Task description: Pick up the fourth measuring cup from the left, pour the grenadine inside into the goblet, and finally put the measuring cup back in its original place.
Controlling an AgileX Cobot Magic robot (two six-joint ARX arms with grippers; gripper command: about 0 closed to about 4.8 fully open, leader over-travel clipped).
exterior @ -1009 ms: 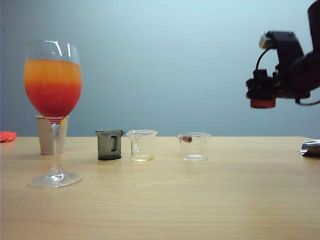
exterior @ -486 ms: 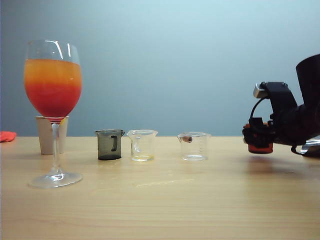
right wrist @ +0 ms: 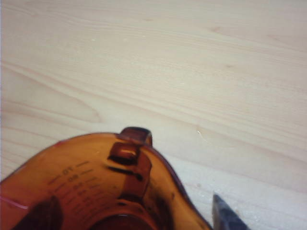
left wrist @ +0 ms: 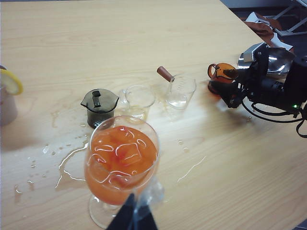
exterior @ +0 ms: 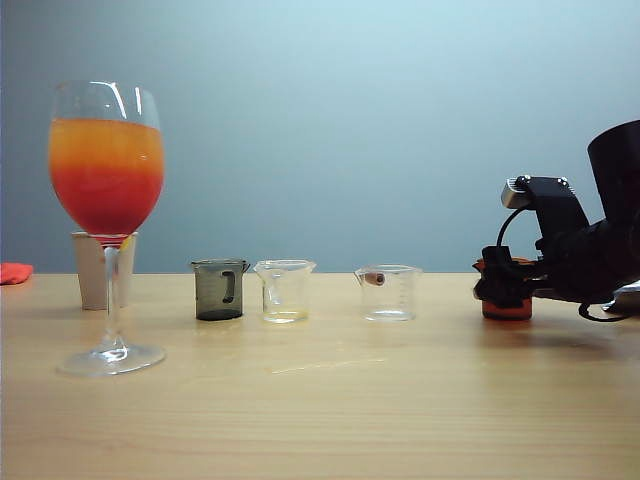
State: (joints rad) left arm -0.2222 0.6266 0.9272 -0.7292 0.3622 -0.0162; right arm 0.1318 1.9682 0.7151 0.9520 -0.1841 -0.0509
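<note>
Amber cup (right wrist: 96,191): you see only its upper part; the frame edge cuts the rest.
Right gripper (exterior: 503,290): your exterior view shows its fingers hiding most of that cup.
Left gripper (left wrist: 132,218): cropped, only dark tips visible.
Goblet (left wrist: 122,165): foot in view.

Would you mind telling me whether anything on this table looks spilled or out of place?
Yes. Clear puddles and droplets lie on the table beside the goblet, near the dark grey cup: liquid has spilled. The right gripper has the amber measuring cup upright on the table, right of the row.
</note>
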